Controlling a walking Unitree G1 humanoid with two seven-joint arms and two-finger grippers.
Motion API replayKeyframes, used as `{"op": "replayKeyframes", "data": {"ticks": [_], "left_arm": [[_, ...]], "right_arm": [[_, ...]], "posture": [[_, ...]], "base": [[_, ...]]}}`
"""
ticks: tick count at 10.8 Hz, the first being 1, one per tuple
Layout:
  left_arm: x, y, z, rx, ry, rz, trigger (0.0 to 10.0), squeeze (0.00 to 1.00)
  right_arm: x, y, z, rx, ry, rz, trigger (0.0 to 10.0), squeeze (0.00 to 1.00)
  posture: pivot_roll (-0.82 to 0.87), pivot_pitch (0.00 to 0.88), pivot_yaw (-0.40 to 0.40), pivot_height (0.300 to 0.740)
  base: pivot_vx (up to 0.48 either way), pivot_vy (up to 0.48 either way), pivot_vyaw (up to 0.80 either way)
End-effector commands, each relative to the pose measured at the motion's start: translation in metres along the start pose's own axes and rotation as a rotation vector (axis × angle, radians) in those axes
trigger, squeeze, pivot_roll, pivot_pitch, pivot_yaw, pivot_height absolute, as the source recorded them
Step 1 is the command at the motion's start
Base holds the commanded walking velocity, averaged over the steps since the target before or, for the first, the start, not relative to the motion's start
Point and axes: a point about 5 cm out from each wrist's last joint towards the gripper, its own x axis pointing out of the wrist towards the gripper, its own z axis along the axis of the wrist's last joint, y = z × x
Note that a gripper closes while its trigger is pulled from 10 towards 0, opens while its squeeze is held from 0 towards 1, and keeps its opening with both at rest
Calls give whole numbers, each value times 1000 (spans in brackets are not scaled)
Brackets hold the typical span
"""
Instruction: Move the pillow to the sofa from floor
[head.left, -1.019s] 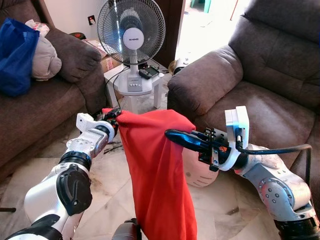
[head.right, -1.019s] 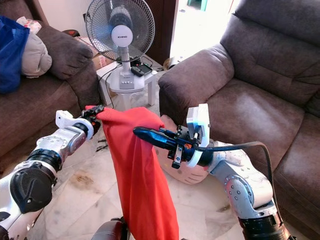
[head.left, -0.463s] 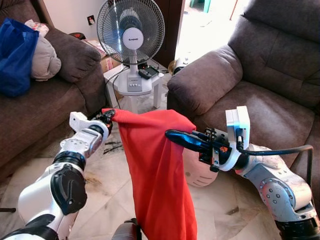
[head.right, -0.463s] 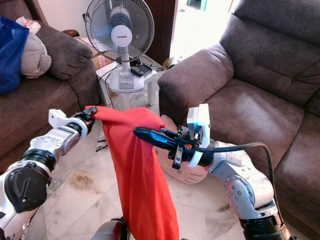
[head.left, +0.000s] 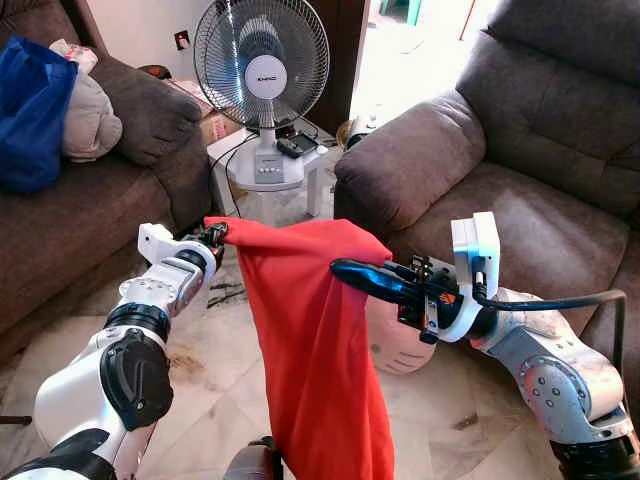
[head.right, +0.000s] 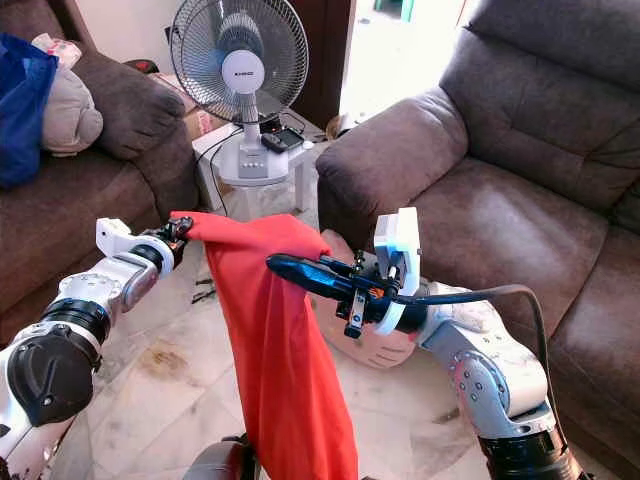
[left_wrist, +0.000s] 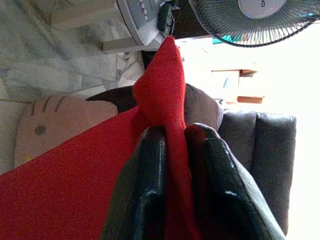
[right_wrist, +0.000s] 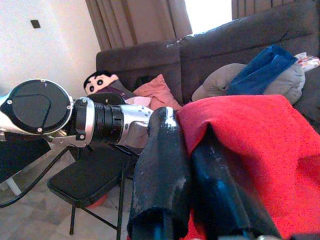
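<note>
A red cloth (head.left: 310, 330) hangs in the air between my two grippers, its top edge stretched level and its long end drooping toward the floor. My left gripper (head.left: 213, 233) is shut on the cloth's left corner, and the wrist view shows the cloth (left_wrist: 165, 100) pinched between the fingers. My right gripper (head.left: 345, 268) is shut on the cloth's right corner. A pink cat-face pillow (head.left: 395, 340) lies on the marble floor behind the cloth, against the foot of the brown sofa (head.left: 520, 200) on the right. The cloth hides part of the pillow.
A second brown sofa (head.left: 60, 220) on the left carries a blue bag (head.left: 30, 100) and a beige bundle (head.left: 90, 120). A standing fan (head.left: 262, 60) sits on a small white table (head.left: 265, 180) between the sofas, with cables on the floor below.
My left gripper has drawn slightly to the left, pulling the cloth's top edge tauter. The right arm and the pillow have stayed in place.
</note>
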Motion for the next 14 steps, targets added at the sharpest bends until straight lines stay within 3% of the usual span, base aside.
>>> {"op": "replayKeyframes", "data": {"ticks": [1,2,3,4,5,6,9,11,13,14], "left_arm": [[-3,10,0,10,10,27,0,0],[-3,11,1,45,7,43,0,0],[-3,10,6,136,-15,56,0,0],[-6,4,24,244,-108,77,0,0],[-8,0,35,257,-159,75,2863,0],[-12,-5,51,293,-241,72,10000,0],[-14,-30,62,333,-315,2,10000,0],[-12,-43,51,422,-304,-56,10000,0],[-11,-47,33,520,-267,-99,10000,0],[-11,-40,13,610,-217,-105,10000,0]], "right_arm": [[0,3,22,-91,-86,21,10000,0],[0,-1,20,-97,-84,-18,10000,0],[-1,-8,18,-104,-71,-79,10000,0],[-4,-26,8,-127,-32,-237,10000,0],[-6,-36,3,-126,-18,-322,10000,0],[-10,-51,-5,-120,-4,-460,10000,0],[-19,-71,-19,-103,10,-649,10000,0],[-43,-99,-38,-126,149,-962,10000,0],[-62,-109,-50,-181,212,-1128,10000,0],[-73,-112,-60,-170,220,-1236,10000,0]], "posture": [[24,87,-31,740],[23,87,-30,740],[21,87,-29,740],[27,89,-30,740],[28,89,-30,740],[37,88,-33,740],[45,87,-35,740],[43,87,-35,740],[49,87,-34,740],[54,89,-33,740]], "base": [[0,0,0],[0,0,0],[0,0,0],[0,0,0],[0,0,0],[0,0,0],[0,0,0],[0,0,0],[0,0,0],[0,0,0]]}}
